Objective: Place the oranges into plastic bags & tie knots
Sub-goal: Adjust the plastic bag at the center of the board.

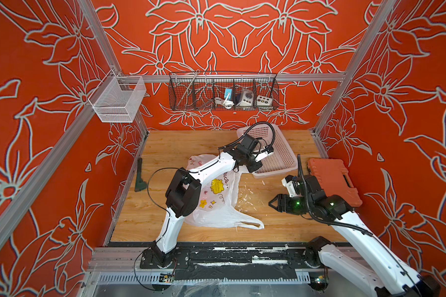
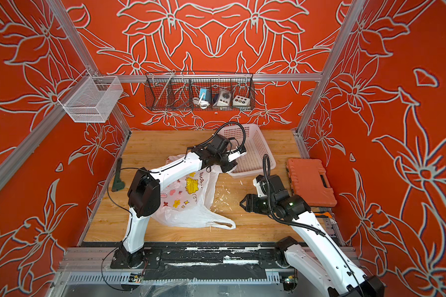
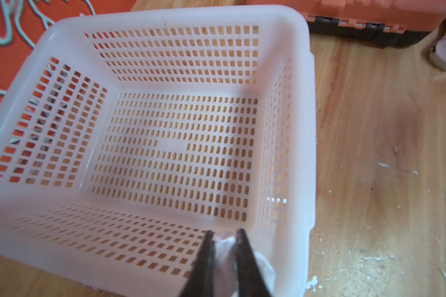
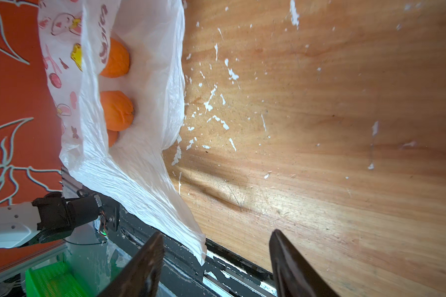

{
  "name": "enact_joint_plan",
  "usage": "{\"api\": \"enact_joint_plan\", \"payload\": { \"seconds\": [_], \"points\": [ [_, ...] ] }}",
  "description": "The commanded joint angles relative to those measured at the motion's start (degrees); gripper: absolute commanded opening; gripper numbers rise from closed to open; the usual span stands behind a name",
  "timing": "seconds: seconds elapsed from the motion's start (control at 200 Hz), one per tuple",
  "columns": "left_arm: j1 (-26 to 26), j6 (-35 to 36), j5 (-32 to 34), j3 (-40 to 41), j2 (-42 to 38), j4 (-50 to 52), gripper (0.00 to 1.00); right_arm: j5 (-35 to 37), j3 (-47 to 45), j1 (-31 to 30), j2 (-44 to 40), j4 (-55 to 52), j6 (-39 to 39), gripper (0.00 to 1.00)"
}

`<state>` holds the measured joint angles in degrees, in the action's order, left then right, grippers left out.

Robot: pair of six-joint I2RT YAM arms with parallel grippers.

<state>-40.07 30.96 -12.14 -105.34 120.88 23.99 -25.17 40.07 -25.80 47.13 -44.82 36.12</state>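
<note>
White printed bag (image 1: 216, 216) crumpled, mouth open; three oranges (image 4: 117, 110) inside.

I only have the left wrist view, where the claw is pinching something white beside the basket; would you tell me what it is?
Observer: It is the far end of the printed bag. In both top views the bag stretches to the left claw, which is shut on it.
Operator: Thank you. Are the oranges inside?
Observer: Yes, the right wrist view shows three oranges in the bag's open mouth.
Operator: And where is the other arm?
Observer: The right claw is open and empty. It points towards the bag's loose handle, which lies on the table.
</note>
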Motion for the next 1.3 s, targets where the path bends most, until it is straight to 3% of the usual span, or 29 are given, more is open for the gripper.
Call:
{"api": "enact_joint_plan", "payload": {
  "seconds": [0.0,0.505,0.751,0.881,1.001,1.136,1.296],
  "points": [
    [-0.1,0.1,-1.0,-1.0,0.3,0.9,0.00,-2.0,-2.2,-1.6,-0.3,3.5,2.6,0.67],
    [0.8,-3.7,-0.8,1.2,-2.9,-4.4,0.00,-0.8,-8.2,-15.9,3.8,13.3,9.8,0.74],
    [1.1,-3.6,-0.6,1.4,-2.9,-4.2,0.00,-3.3,-14.4,-19.0,1.7,17.9,14.5,0.66],
    [1.2,-3.8,-0.5,1.5,-3.1,-4.5,0.00,-0.5,-14.4,-19.1,3.0,17.9,13.1,0.54],
    [1.3,-4.8,-0.1,1.3,-3.3,-4.9,0.00,2.5,-13.5,-19.2,5.6,18.1,11.7,0.31],
    [1.9,-7.2,-0.3,1.8,-4.7,-6.4,0.00,11.4,-9.8,-19.1,6.3,14.7,8.0,0.00],
    [4.7,-17.9,9.1,2.2,-8.7,-11.5,0.00,20.5,-0.7,-19.2,6.6,5.7,1.7,0.00]
  ]
}}
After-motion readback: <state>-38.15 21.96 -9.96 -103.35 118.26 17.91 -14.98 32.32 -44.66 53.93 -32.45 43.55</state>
